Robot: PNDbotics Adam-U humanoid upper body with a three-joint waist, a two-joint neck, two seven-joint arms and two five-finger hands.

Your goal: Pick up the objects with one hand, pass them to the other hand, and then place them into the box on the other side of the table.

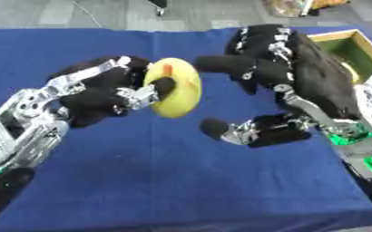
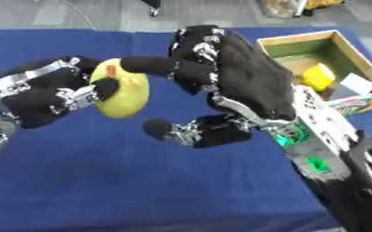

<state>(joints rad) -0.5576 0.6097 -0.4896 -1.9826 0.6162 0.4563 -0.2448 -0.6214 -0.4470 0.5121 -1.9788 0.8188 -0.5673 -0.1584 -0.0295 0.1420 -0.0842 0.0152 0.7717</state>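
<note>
A yellow object (image 1: 176, 93), gripped by the left hand (image 1: 102, 95), is offered to the spread, empty right hand (image 1: 288, 77); early release risks dropping it mid-bench.

Prob. a robotics lab: blue-clothed table (image 1: 181, 181), grey floor (image 1: 102, 13) w/ a cable beyond.

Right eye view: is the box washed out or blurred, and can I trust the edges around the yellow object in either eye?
Right eye view: the box is evenly lit, no glare, its contents soft but readable. Left eye view: the yellow object in the left hand has soft edges; the right hand reads as a dark mass against the blue cloth, with little finger detail. Both views are slightly blurred throughout.
</note>
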